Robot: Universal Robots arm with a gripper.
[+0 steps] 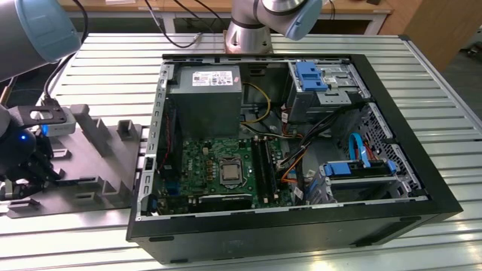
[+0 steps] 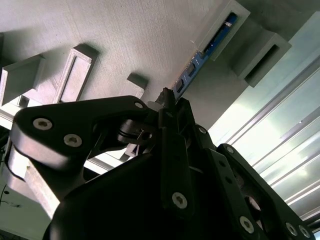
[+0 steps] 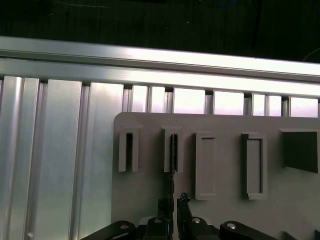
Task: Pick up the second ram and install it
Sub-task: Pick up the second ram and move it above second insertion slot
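The hand [image 2: 167, 100] is almost fully closed, pinching the near end of the second ram [image 2: 205, 50], which lies in a slot of the grey tray [image 2: 125, 40]. Held so near its end, it could tilt and jam. The second wrist view shows its blue face; the exterior view, the open computer case [image 1: 301, 237] beyond.

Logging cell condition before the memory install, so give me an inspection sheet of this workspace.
Surface: slatted aluminium table, carrying everything.
Job's things: dark-blue RAM stick seated in a slot of the grey moulded tray; open black computer case beside the tray.
Clutter: nothing seen.
Gripper: black gripper shut on the stick's end.
Cables: loose black cables on the table; bundled wires inside the case.
Surroundings: wooden bench behind the table.
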